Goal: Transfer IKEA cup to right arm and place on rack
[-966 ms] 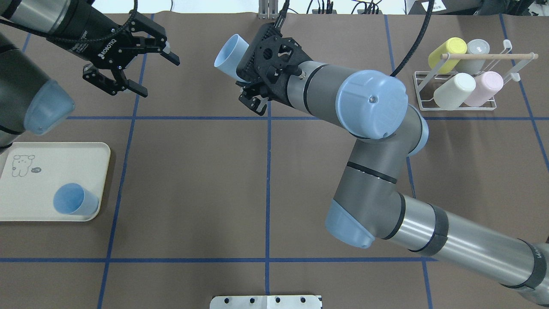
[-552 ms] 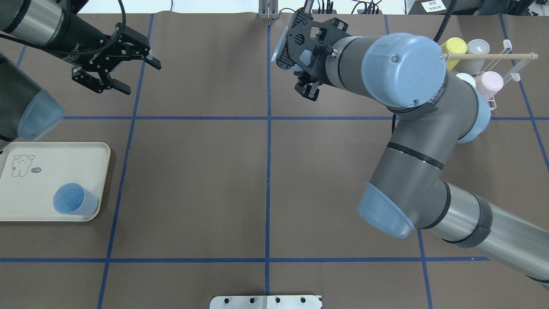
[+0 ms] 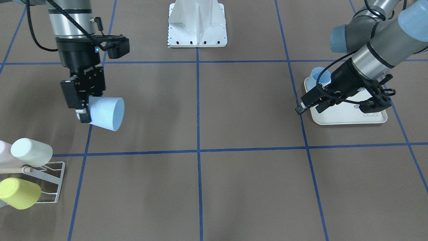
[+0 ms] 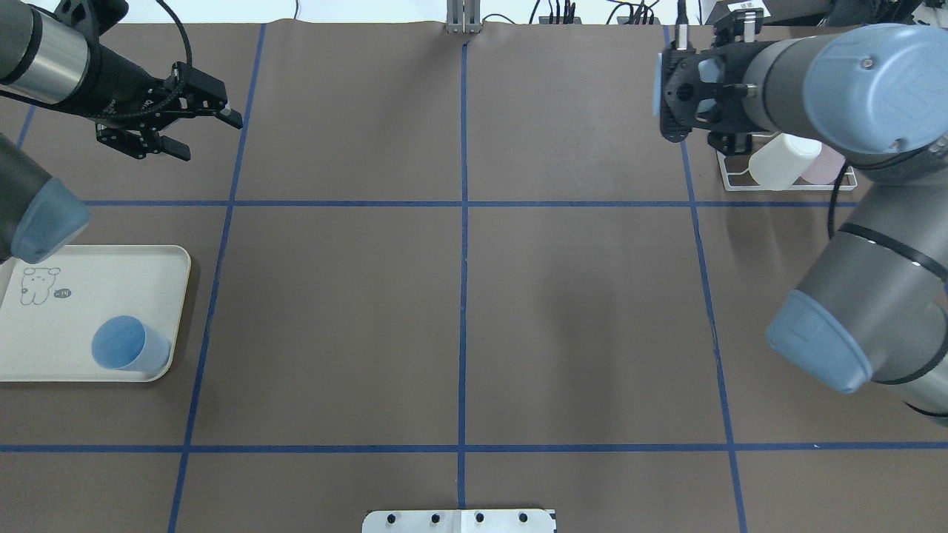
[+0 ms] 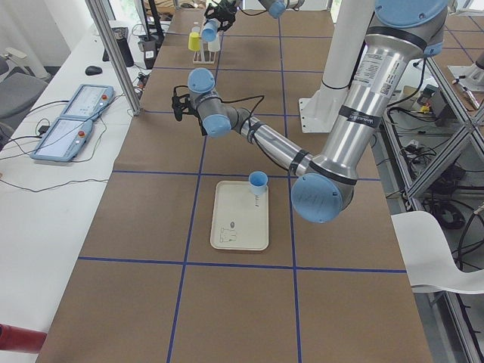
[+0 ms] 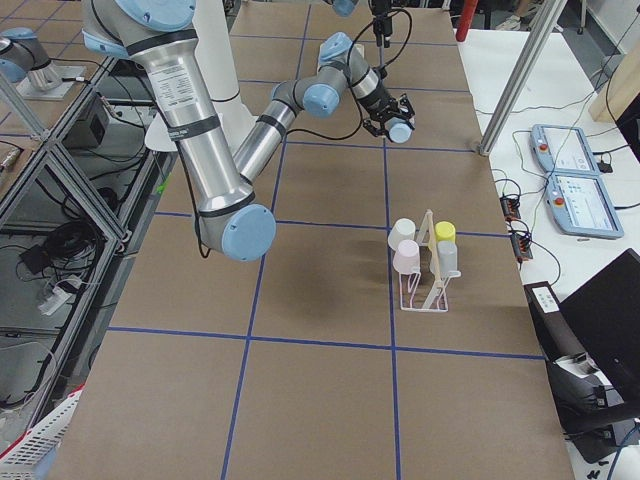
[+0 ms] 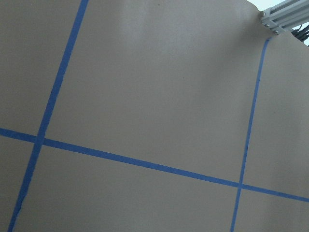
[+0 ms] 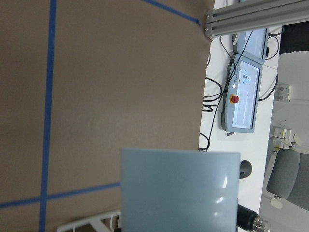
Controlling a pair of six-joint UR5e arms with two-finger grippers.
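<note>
Though overhead hides most of the cup (image 3: 106, 113), I see it from front, sideways, pinched by right gripper (image 3: 87, 113), left gripper (image 4: 201, 135) spread.

A pale blue cup (image 3: 106, 113) lies on its side in the right gripper (image 3: 83, 113). The jaws are closed on its narrow end and its open mouth points away from them. The white wire rack (image 3: 53, 163) stands near the jaws, clear of the cup, and carries other cups (image 3: 31, 152).

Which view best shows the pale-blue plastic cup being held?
Exterior front-facing: the pale-blue plastic cup lies sideways, nearly whole, in the right gripper. Overhead shows a sliver; right wrist, its blurred side; side views, a speck.
</note>
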